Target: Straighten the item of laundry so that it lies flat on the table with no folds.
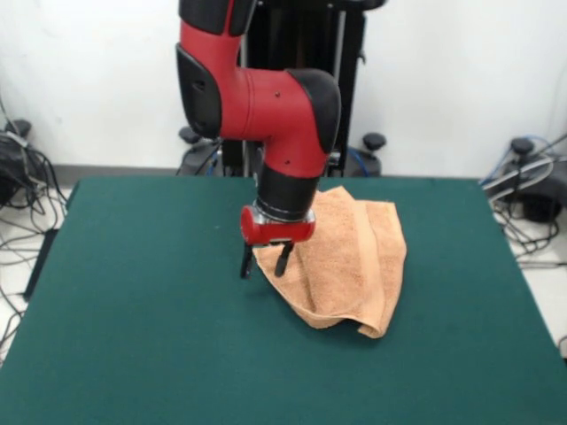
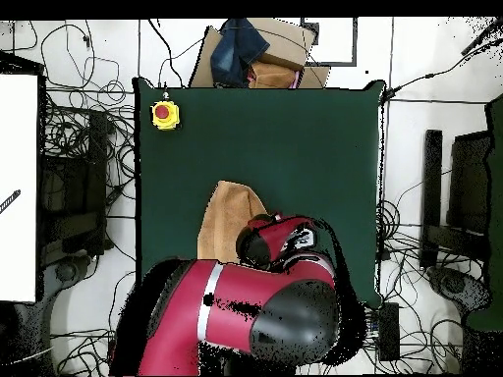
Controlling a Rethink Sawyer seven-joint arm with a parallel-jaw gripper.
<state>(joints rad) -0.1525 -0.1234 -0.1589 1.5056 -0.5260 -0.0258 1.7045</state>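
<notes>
Towel (image 1: 350, 261), one, folded, on table (image 1: 142, 301)

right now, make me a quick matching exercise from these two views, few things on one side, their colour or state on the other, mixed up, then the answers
Things:
1. towel
2. table
3. gripper
4. button box

Descriptions:
A. dark green, matte top
B. yellow with a red cap, at a table corner
C. peach-orange, folded over itself
D. open, black fingers pointing down at the cloth's edge

Pairs: 1-C, 2-A, 3-D, 4-B
</notes>
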